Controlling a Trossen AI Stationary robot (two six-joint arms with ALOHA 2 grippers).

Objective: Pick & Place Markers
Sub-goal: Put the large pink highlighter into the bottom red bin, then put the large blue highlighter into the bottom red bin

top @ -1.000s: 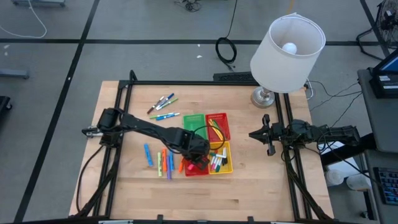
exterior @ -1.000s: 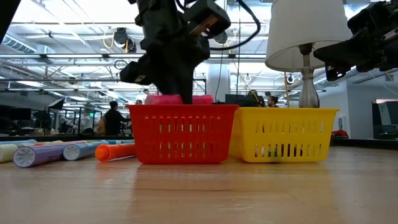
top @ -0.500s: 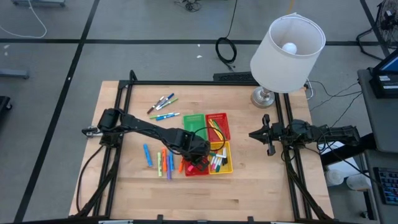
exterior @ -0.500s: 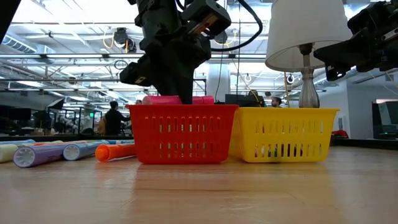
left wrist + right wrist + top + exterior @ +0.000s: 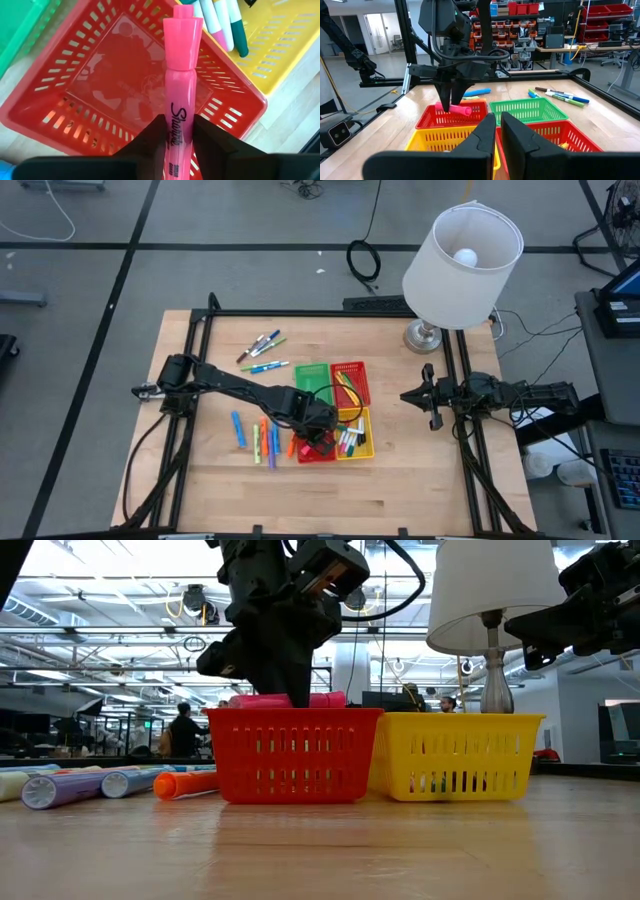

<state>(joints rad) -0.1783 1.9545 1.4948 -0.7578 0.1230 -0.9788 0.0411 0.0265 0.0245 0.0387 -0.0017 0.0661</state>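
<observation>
one pink marker held over the red basket

one pink marker (image 5: 178, 100) sits between the fingers of the left pincer (image 5: 177, 140), which grips it by the barrel just above the rim of the red basket (image 5: 65, 107) near the bench's (image 5: 400, 485) middle. black script on the barrel reads "sharpie"; smaller print beneath it is too fine to make out. white markers (image 5: 220, 22) with coloured caps lie in the yellow basket (image 5: 285, 45) touching the red one. more markers (image 5: 255, 438) lie loose on the bench toward its left edge. the right pincer (image 5: 497, 125) waits near the right edge, fingers pressed together, holding nothing.
</observation>
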